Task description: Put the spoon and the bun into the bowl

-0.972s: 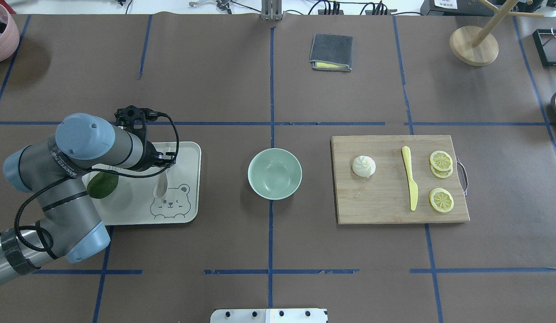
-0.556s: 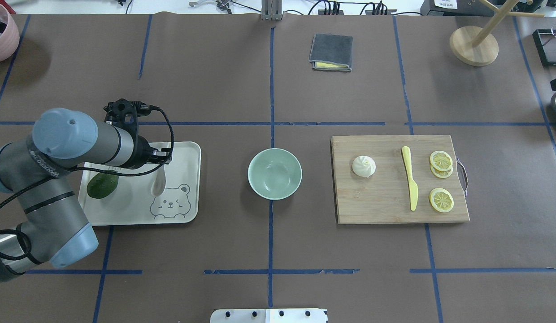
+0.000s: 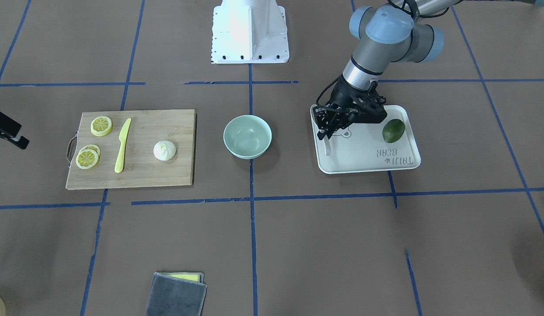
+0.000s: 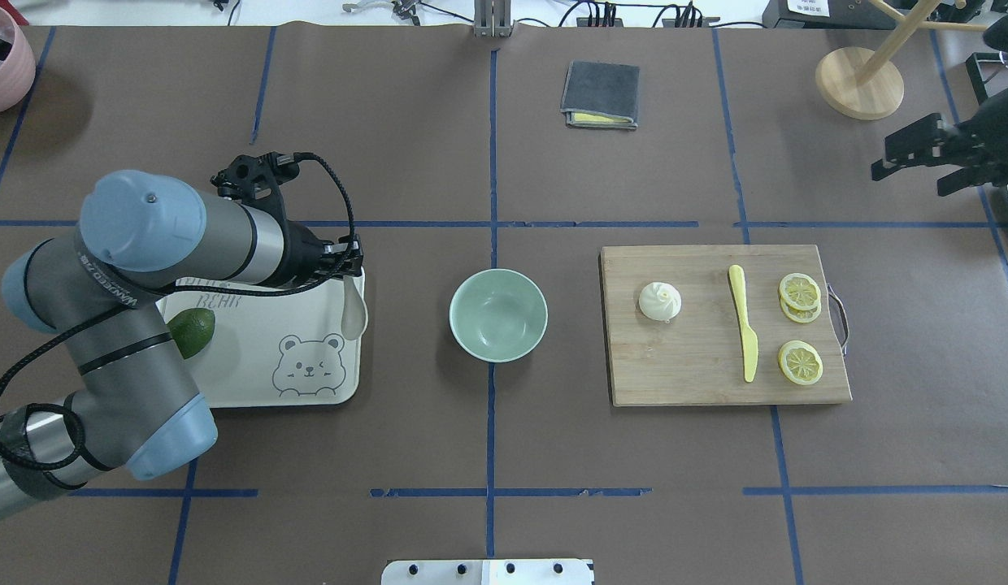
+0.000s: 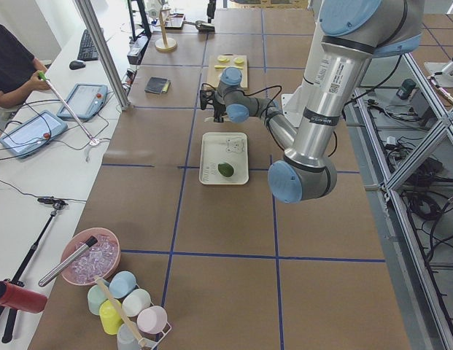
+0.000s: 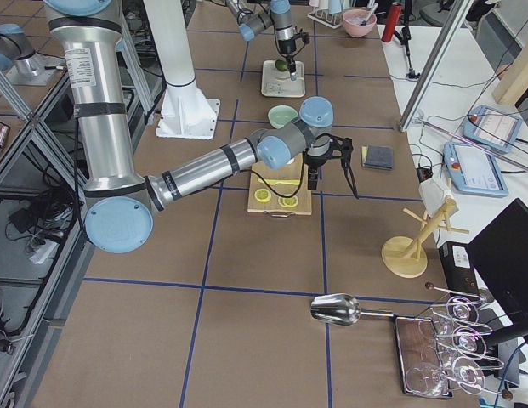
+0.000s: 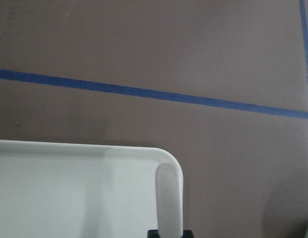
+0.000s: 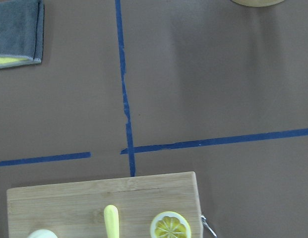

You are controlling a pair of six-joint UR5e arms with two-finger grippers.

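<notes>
My left gripper (image 4: 351,270) is shut on the handle of the off-white spoon (image 4: 354,314) and holds it about level above the right rim of the cream bear tray (image 4: 252,366). The spoon also shows in the front view (image 3: 327,147) and in the left wrist view (image 7: 168,203). The mint-green bowl (image 4: 497,314) stands empty to the right of the tray. The white pleated bun (image 4: 659,301) sits on the wooden cutting board (image 4: 691,370). My right gripper (image 4: 918,154) hangs over the far right of the table, beyond the board; it is open.
A yellow plastic knife (image 4: 743,333) and lemon slices (image 4: 799,291) lie on the board. A green avocado (image 4: 193,331) lies on the tray. A folded grey cloth (image 4: 601,95), a wooden stand (image 4: 859,81) and a pink bowl (image 4: 4,65) are at the back.
My left gripper has carried the spoon from the tray's middle to its right rim, toward the bowl. The right arm has come into view at the right edge.
</notes>
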